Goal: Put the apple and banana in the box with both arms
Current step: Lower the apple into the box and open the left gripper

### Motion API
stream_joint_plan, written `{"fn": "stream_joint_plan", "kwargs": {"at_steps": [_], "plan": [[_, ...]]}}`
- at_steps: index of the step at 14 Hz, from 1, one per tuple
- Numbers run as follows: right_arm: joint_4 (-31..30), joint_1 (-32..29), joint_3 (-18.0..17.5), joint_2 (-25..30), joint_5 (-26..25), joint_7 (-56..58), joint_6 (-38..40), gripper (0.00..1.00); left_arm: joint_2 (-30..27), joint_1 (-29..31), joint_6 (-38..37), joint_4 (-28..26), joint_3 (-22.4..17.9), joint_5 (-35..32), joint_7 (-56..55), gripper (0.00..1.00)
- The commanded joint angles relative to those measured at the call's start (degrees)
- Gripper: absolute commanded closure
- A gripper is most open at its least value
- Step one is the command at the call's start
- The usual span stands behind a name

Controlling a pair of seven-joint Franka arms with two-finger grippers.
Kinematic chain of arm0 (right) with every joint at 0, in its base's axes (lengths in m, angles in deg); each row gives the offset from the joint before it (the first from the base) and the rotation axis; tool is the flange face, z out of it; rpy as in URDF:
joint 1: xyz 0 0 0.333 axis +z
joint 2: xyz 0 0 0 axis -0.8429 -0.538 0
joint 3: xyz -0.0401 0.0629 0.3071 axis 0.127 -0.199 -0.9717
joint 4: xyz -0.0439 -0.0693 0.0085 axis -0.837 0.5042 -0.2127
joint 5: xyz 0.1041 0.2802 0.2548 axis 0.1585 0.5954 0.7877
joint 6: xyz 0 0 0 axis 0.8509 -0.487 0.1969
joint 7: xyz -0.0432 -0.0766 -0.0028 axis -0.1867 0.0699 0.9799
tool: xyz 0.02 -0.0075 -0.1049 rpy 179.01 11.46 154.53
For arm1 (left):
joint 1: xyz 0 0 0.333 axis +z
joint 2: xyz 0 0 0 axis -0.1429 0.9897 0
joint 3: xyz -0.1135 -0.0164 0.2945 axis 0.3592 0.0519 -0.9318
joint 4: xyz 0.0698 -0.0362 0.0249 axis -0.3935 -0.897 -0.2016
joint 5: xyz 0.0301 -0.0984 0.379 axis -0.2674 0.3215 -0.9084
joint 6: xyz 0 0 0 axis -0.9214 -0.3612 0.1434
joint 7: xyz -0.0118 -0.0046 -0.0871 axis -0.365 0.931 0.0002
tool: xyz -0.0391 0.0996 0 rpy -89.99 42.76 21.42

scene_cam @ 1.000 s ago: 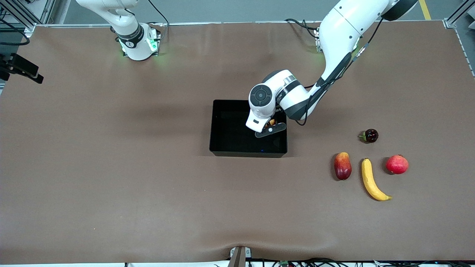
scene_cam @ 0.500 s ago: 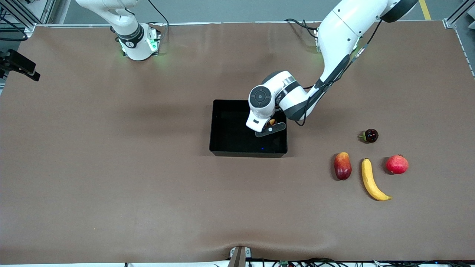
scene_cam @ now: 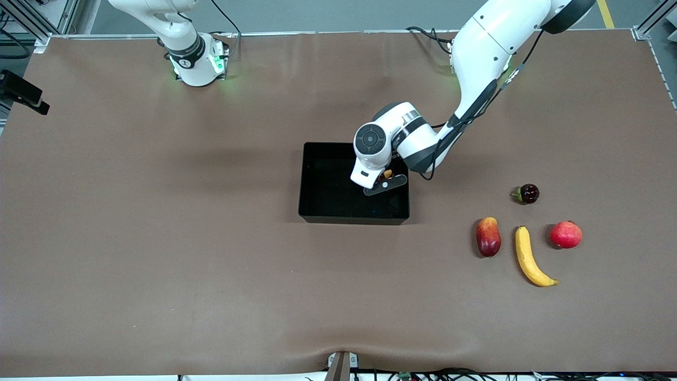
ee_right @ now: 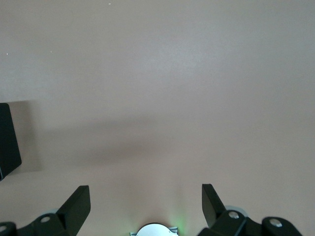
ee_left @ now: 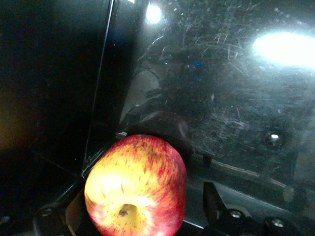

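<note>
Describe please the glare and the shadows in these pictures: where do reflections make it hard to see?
Left wrist view: bright lamp glare on the glossy, scratched box floor; the apple is lit and sharp. Front view: the box interior reads almost black, with soft arm shadows on the brown table. Right wrist view: even light, one faint shadow band.

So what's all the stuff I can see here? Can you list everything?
apple: one, red with yellow streaks, in the box between the left hand's fingers
box: one, black, mid-table
banana: one, yellow, on the table toward the left arm's end, nearest the front camera
long fruit: one, red and yellow, beside the banana
round fruit: one, pinkish-red, beside the banana
small dark fruit: one, dark red, farther from the camera than the banana
table: one, brown
left hand: one, dark, in the box, open
right hand: one, dark, open over bare table, waiting
</note>
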Motion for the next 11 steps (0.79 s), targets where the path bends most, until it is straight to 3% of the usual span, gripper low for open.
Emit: {"fn": "stream_joint_plan", "kwargs": {"at_steps": [1,8,11], "plan": [[0.2,-0.9,-0.5,0.5,0.9,0.6,0.4,0.00,-1.7,0.0,0.1,0.2,0.2,0.0,-1.4,0.00],[0.2,-0.9,-0.5,0.4,0.9,0.5,0.7,0.00,-9.6,0.9,-11.7,6.7,0.7,5.6,-0.6,0.00],[0.2,-0.9,-0.5,0.4,0.9,0.5,0.7,0.00,-13.9,3.9,-15.7,10.0,0.2,5.1,3.1,0.00]]}}
